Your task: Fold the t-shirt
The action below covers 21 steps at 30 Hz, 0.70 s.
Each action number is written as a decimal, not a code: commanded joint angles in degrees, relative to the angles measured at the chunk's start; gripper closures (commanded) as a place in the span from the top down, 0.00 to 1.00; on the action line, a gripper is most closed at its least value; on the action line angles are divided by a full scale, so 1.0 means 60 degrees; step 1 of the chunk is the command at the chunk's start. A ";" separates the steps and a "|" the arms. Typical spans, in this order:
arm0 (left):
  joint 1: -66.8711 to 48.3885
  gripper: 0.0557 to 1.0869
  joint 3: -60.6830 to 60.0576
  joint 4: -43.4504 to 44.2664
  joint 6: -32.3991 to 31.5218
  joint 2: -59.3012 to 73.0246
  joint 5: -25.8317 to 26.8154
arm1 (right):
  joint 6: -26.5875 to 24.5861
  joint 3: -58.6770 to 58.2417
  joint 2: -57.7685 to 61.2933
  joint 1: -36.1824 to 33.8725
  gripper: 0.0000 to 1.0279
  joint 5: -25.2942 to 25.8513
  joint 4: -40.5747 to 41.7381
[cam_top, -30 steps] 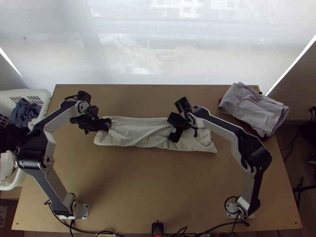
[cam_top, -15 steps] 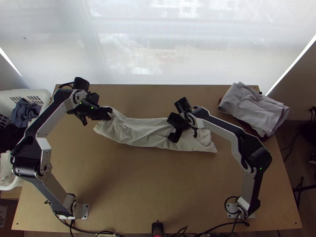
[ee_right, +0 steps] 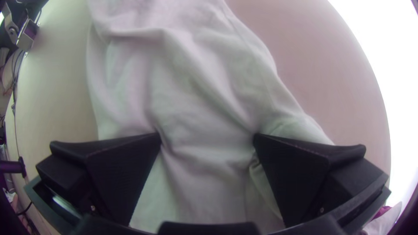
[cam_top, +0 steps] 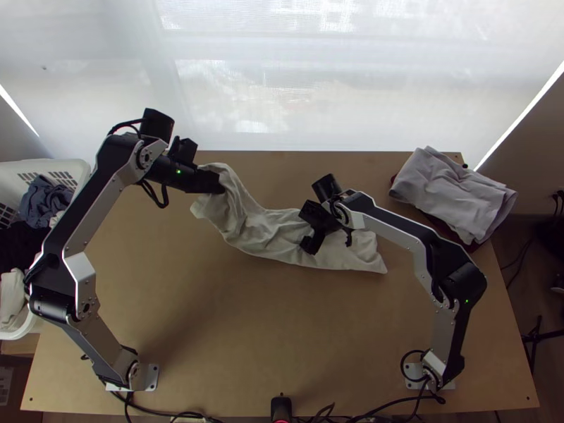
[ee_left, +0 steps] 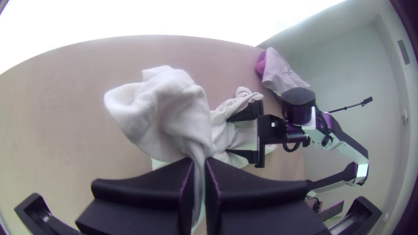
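On my far left I have the white basket (cam_top: 79, 169), with a blue-grey garment (cam_top: 44, 201), dark clothes (cam_top: 21, 243) and something whitish (cam_top: 12, 296) inside. Right of it, over the far left part of the table (cam_top: 268, 338), my left gripper (cam_top: 217, 185) is closed on the left end of the shirt (cam_top: 282, 233). The left wrist view shows me the fabric pinched between the two fingers, with a loose, rumpled flap spreading beyond their tips.

From there the shirt bends down and across the middle of the table in a long, narrow, creased strip, its right end lying on the wood. On the right half of that strip I have my right gripper (cam_top: 329, 242), its fingers spread wide, tips at the cloth and fabric running between them; I can't tell whether they press on it.

Farthest right, a grey garment (cam_top: 455, 190) lies loosely folded on a dark red one (cam_top: 440, 227) at the table's far right corner, reaching past the edge.
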 commanded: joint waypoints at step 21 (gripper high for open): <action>-0.2386 0.03 0.3830 0.0145 -0.1299 0.2363 0.1642 | -0.0109 -0.0600 -0.4832 -0.2361 0.96 -0.0625 -0.3041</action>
